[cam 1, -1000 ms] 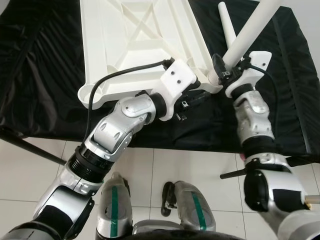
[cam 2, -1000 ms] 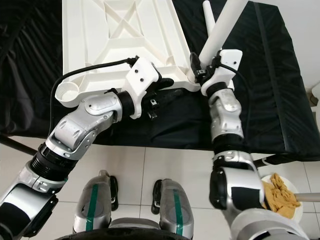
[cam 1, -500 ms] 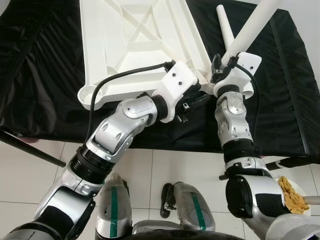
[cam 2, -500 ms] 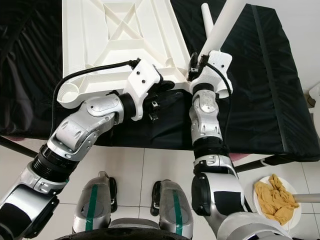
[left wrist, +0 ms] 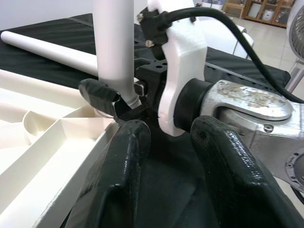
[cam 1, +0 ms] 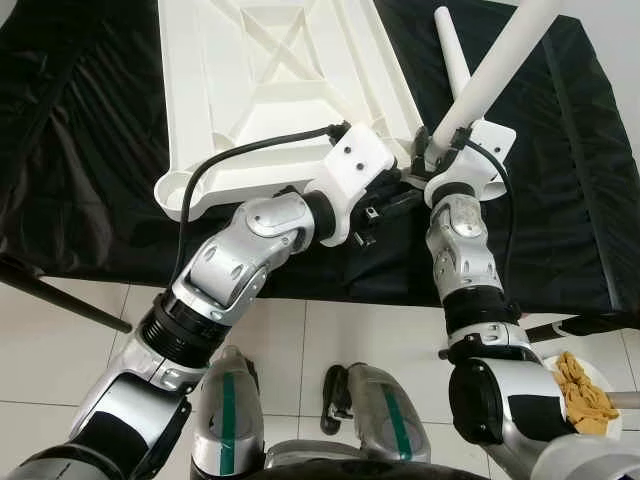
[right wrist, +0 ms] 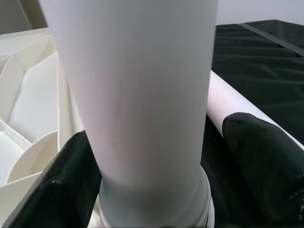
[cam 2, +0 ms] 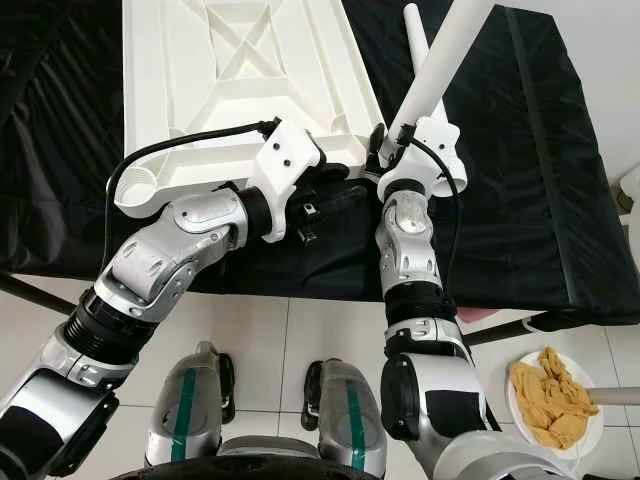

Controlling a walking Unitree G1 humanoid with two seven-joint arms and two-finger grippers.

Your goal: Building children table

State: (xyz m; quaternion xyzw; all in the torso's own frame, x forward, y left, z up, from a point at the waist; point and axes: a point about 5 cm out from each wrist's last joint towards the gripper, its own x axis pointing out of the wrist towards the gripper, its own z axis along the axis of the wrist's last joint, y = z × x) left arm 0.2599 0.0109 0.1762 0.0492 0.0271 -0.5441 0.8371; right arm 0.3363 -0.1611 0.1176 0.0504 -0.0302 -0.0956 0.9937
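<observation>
A white plastic table top (cam 1: 270, 80) lies upside down on the black cloth (cam 1: 90, 150). My right gripper (cam 1: 432, 150) is open around the lower end of a long white table leg (cam 1: 490, 70), which slants up and to the right. The leg's foot is at the top's near right corner socket (left wrist: 102, 111). The right wrist view looks along this leg (right wrist: 142, 95) between the two fingers (right wrist: 256, 152). My left gripper (cam 1: 385, 205) rests open on the cloth just in front of that corner, nothing between its fingers (left wrist: 128, 147). A second white leg (cam 1: 453, 55) lies on the cloth behind.
The cloth-covered table ends near me, with white floor tiles below. A plate with a yellow-brown heap (cam 2: 550, 395) sits on the floor at the right. A dark bar (cam 1: 60, 300) slants under the table's left edge. My feet (cam 1: 370, 420) stand below.
My right arm has swung left, while the leg's lower end has stayed at the table top's near right corner. The left gripper has stayed in place.
</observation>
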